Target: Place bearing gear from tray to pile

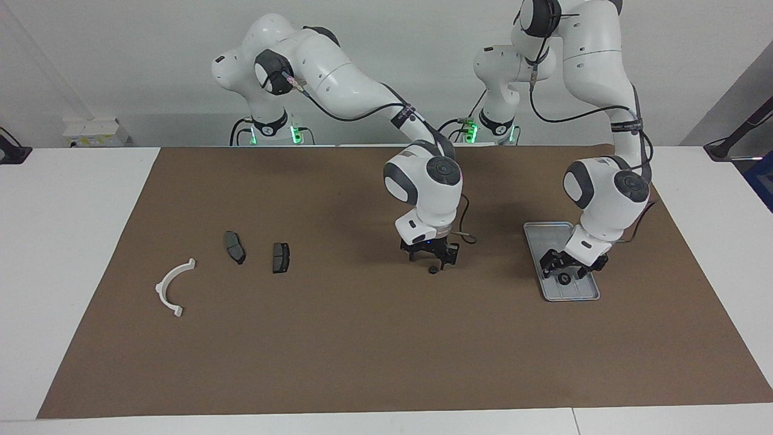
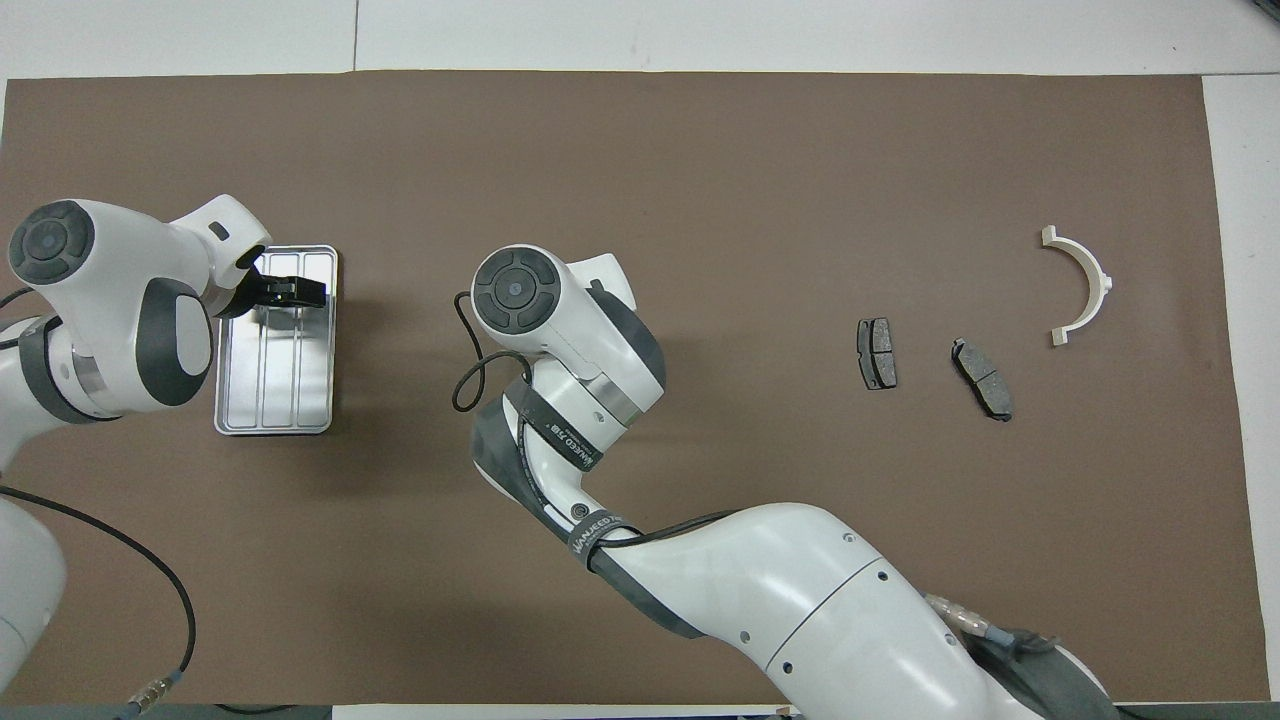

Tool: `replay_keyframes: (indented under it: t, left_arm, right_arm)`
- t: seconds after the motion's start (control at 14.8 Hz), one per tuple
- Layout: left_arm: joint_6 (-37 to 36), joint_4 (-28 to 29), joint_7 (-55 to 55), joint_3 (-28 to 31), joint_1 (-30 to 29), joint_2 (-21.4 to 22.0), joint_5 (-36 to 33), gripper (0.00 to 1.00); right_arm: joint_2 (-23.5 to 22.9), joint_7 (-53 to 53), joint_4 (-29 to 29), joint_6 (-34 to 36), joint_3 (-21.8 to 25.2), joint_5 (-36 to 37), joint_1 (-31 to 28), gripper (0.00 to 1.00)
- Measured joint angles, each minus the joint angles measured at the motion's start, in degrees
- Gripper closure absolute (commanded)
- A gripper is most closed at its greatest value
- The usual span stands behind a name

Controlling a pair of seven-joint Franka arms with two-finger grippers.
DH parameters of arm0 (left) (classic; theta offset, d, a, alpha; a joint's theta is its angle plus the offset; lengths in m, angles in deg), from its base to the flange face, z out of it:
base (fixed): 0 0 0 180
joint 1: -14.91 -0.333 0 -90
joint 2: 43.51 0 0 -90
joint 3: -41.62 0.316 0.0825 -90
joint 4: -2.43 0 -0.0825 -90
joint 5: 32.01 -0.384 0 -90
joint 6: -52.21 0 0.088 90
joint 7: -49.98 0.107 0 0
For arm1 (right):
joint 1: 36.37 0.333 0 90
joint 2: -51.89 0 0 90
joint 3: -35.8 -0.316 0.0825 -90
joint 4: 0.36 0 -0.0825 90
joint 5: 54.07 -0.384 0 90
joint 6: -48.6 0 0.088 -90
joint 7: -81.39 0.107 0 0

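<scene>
The silver tray [image 1: 548, 237] [image 2: 275, 390] lies toward the left arm's end of the mat. One small black bearing gear [image 1: 564, 278] sits in its end farthest from the robots. My left gripper [image 1: 565, 270] [image 2: 286, 292] hangs open low over that gear, a finger on each side of it. A second black gear [image 1: 433, 270] lies on the mat at mid-table. My right gripper [image 1: 430, 261] stands open just above it; in the overhead view its wrist hides both. The pile lies toward the right arm's end: white bracket [image 1: 174, 289] [image 2: 1080, 285] and two brake pads [image 1: 234, 246] [image 1: 281, 257].
A brown mat [image 1: 362, 350] covers the table, with white tabletop [image 1: 60, 241] around it. The right arm's forearm [image 2: 780, 580] crosses the mat's near part in the overhead view. A black cable [image 2: 470, 370] loops beside the right wrist.
</scene>
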Motion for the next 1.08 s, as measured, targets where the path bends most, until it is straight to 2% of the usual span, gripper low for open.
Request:
replay_keyframes:
  t: [0.41,0.54,0.68,0.88,1.08]
  left_arm:
    - [-0.2,0.0,-0.1,0.1,0.0,-0.2,0.0,0.0]
    - [-0.4,0.0,-0.1,0.1,-0.1,-0.2,0.0,0.0]
    - [-0.7,0.0,-0.1,0.1,-0.1,-0.3,0.0,0.0]
    - [-1.6,-0.1,-0.1,0.1,-0.1,-0.3,0.0,0.0]
    - [-3.9,-1.2,-0.2,0.1,-0.2,-0.3,0.0,0.0]
  right_arm:
    - [-0.9,1.1,0.9,0.0,0.0,0.0,0.0,0.19]
    - [-0.9,1.1,1.3,0.0,0.0,0.0,0.0,0.3]
    - [-0.9,1.1,1.5,0.0,0.0,0.0,0.0,0.5]
    - [-0.9,1.2,1.9,0.1,0.0,0.0,0.0,0.57]
    - [-0.9,1.2,2.0,0.1,0.0,0.0,0.0,0.75]
